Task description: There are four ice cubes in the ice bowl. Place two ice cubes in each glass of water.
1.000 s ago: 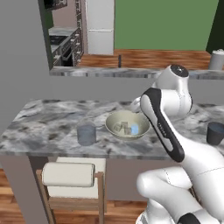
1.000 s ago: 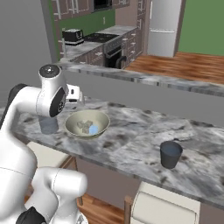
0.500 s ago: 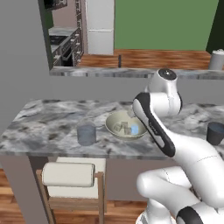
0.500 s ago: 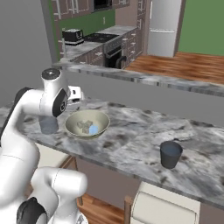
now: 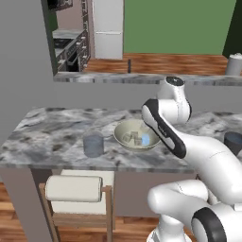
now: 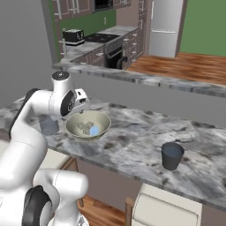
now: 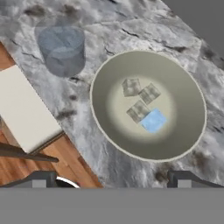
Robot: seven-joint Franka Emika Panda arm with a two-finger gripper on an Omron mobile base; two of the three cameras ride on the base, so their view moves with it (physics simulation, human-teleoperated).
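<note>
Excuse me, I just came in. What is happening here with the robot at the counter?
The robot arm holds its open hand above the ice bowl on the marble counter, holding nothing. All four ice cubes lie in the bowl, three pale grey and one light blue. One glass of water stands near the bowl, the other glass farther along the counter. No ice shows in either glass.

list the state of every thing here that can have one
ice bowl: upright on the counter, holding all four cubes
ice cubes: four, clustered at the bowl's bottom, none picked up; one is blue
near glass of water: upright beside the bowl, no ice in it
far glass of water: upright, apart from the bowl; I can't see inside
claw: open, empty, above the bowl
</note>
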